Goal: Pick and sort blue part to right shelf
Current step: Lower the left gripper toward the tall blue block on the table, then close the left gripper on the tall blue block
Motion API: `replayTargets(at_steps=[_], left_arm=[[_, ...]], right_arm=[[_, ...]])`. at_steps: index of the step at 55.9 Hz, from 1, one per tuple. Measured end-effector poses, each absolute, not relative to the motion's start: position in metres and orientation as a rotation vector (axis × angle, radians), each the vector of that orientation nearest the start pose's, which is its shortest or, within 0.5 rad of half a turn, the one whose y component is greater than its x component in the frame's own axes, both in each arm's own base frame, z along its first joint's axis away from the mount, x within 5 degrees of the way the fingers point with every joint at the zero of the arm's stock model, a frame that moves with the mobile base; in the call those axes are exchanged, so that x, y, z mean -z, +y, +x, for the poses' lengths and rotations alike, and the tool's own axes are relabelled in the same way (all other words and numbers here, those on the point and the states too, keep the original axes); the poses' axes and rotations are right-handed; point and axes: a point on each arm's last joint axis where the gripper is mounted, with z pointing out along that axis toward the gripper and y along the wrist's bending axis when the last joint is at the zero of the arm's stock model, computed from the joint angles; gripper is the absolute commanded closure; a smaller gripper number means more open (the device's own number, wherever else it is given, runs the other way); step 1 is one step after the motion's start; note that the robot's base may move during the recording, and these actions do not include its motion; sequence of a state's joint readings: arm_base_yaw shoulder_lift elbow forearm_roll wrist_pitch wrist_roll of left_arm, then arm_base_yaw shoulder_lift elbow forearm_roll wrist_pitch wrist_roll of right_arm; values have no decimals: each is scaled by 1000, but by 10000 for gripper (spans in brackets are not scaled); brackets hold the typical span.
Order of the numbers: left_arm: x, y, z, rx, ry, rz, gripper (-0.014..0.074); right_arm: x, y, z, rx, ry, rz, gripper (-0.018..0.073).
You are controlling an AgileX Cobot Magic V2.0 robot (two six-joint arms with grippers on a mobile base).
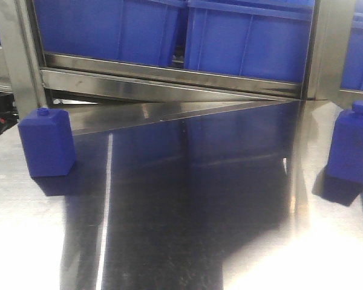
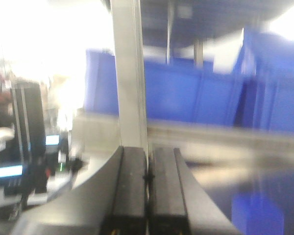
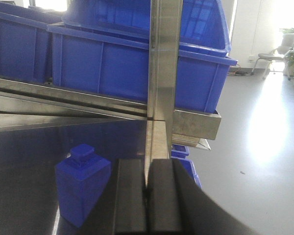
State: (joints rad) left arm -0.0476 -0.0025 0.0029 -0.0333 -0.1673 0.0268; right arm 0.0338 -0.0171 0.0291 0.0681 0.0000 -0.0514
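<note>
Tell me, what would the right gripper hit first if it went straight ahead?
Probably the steel shelf post, straight ahead of the right gripper; depth is unclear. The blue part sits off to the left.

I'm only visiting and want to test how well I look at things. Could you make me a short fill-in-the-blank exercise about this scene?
1. On the shiny steel table stand ___ blue bottle-shaped plastic parts, far apart.
2. The big plastic bins on the steel shelf behind them are coloured ___.
3. In both wrist views the black jaws are ___, with nothing between them.

Missing words: two; blue; shut.
</note>
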Motion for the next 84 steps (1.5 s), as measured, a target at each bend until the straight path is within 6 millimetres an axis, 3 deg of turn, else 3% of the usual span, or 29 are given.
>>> replayTargets(at_steps=[6,15,17,22,29,37,47,69,79,84], left_arm=[[-245,-2,50,56,1320,13,469],[-304,-3,44,70,1470,25,454],[-319,-4,45,81,1520,25,423],[-336,-7,55,126,1650,17,325],[-350,-12,72,188,1833,11,156],[-353,-17,96,239,2036,11,59],[-351,-30,130,379,2275,62,48],[-344,-55,205,613,2405,142,50],[-348,-90,233,651,2434,303,50],[-347,-103,245,622,2478,304,71]], right_arm=[[-204,2,56,-41,1496,-13,451],[-204,2,56,-41,1496,-13,451],[-204,2,56,-41,1496,-13,451],[-204,2,56,-41,1496,-13,451],[-204,2,56,-41,1496,-13,451],[-204,2,56,-41,1496,-13,451],[-204,2,56,-41,1496,-13,451],[-202,2,56,-42,1517,-14,451],[-202,2,56,-42,1517,-14,451],[-202,2,56,-42,1517,-14,451]])
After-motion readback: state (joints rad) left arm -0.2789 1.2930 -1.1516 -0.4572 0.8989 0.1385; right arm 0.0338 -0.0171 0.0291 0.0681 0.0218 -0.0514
